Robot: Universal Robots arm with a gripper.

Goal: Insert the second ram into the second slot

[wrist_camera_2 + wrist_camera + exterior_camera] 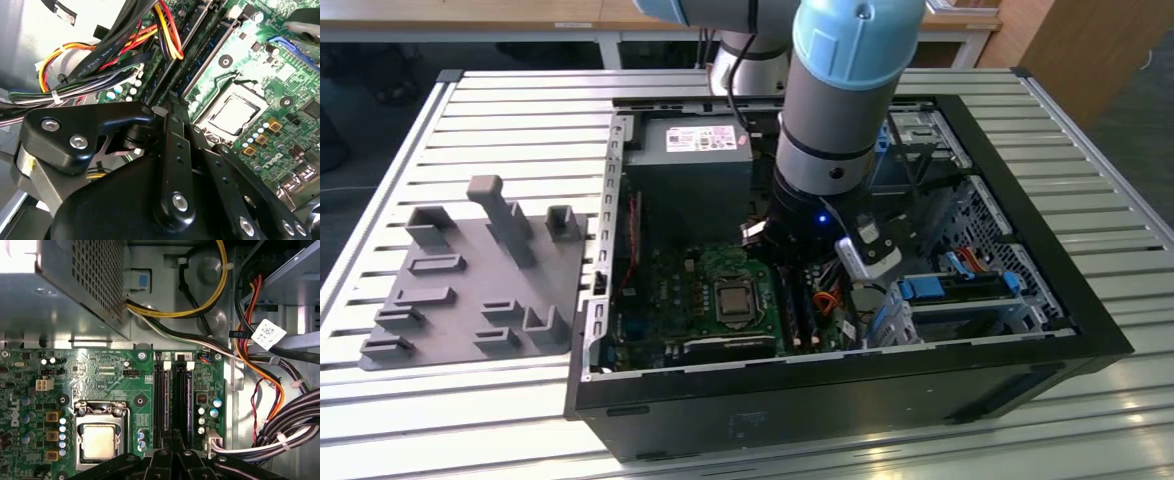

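Gripper (172,442) sat lower centre of the first wrist view, fingers together over the RAM slots (172,400). Second ram (189,397) was seated in the slot just beyond. CPU socket (99,440) lower left, power supply (65,285) upper left.

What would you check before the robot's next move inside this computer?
1. Computer case open on top: ok.
2. Gripper at the end of the RAM slots: ok.
3. Second ram fully seated in its slot: cannot tell.
4. Cable bundle beside the slots, not across them, in the first wrist view: ok.
5. CPU socket apart from the gripper: ok.
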